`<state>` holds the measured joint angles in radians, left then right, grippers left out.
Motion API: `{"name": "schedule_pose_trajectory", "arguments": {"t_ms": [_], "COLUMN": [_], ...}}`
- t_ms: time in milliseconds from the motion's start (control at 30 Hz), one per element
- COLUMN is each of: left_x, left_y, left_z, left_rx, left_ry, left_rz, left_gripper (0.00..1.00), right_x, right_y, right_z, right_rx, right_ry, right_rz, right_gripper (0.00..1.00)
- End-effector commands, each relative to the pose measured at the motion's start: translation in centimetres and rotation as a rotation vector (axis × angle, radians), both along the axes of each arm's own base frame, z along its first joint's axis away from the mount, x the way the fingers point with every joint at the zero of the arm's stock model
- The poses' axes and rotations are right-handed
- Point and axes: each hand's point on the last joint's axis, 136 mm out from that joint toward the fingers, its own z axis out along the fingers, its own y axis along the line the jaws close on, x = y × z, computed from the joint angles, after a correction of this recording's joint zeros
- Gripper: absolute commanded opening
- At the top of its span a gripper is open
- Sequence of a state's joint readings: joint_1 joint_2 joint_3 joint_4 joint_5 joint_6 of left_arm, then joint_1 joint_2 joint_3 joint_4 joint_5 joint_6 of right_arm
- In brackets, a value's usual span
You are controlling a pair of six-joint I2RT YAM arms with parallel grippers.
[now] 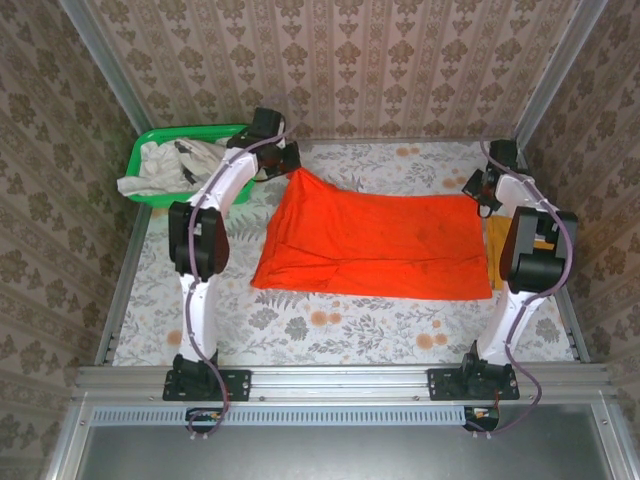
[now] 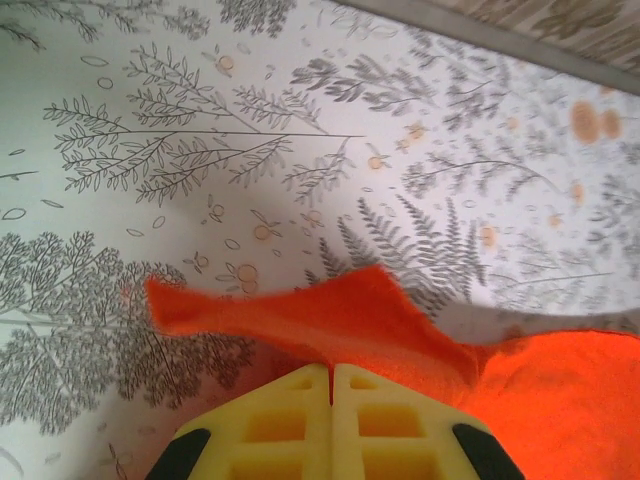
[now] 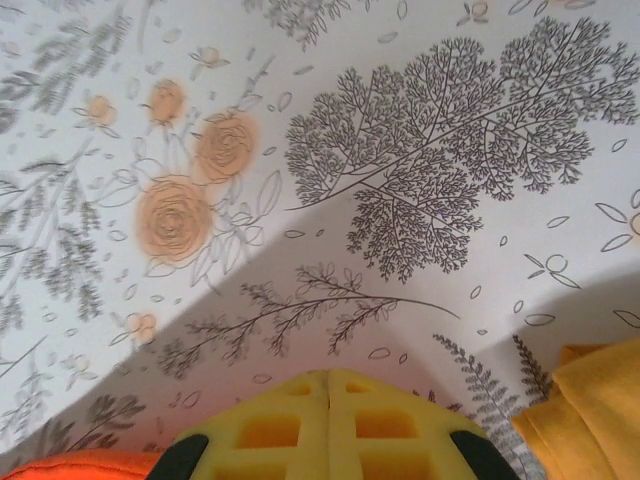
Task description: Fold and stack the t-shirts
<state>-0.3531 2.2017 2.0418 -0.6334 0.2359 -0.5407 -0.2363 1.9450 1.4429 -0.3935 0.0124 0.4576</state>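
The bright orange-red t-shirt (image 1: 370,245) lies spread across the middle of the table. Its far-left corner (image 2: 300,315) is raised off the cloth-covered tabletop, with my left gripper (image 2: 331,368) shut on it; the same gripper (image 1: 290,160) hangs near the back. My right gripper (image 3: 330,375) is shut on the shirt's far-right corner (image 1: 480,190), holding it up off the tablecloth. A mustard yellow t-shirt (image 1: 497,240) lies folded under the right arm; its edge (image 3: 600,410) shows low on the right. Off-white t-shirts (image 1: 165,165) are heaped in the basket.
A green plastic basket (image 1: 190,132) stands at the back left corner. The floral tablecloth (image 1: 330,325) is bare in front of the orange-red shirt. Wallpapered walls and metal rails (image 1: 120,270) close the table in on three sides.
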Motion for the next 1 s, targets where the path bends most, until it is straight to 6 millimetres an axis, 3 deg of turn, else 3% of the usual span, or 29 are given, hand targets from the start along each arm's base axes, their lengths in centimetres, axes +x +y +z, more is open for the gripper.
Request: {"name": "schedule_pose_trajectory", "arguments": {"t_ms": [0, 433, 667, 967], "left_x": [-1.2, -8.2, -11.8, -16.1], "left_y": [-0.6, -0.6, 1.0, 3.1], "left_z": [2.7, 2.6, 2.3, 1.7], "left_rx": [-0.058, -0.046, -0.044, -0.059], "left_ry": [-0.028, 0.005, 0.03, 0.07], "left_rz": [0.006, -0.017, -0.004, 0.045], "left_gripper": [0.0, 0.0, 0.0, 0.0], "right_x": [-0.4, -6.6, -11.3, -15.7], "right_y": [0.8, 1.9, 2.0, 2.3], "right_z": [1.8, 4.9, 5.1, 4.7], "right_rx": [-0.013, -0.054, -0.081, -0.104], "right_ry": [-0.059, -0.107, -0.084, -0.047], "right_rz": [0.045, 0.052, 0.006, -0.032], "right_gripper": [0.0, 0.0, 0.0, 0.0]}}
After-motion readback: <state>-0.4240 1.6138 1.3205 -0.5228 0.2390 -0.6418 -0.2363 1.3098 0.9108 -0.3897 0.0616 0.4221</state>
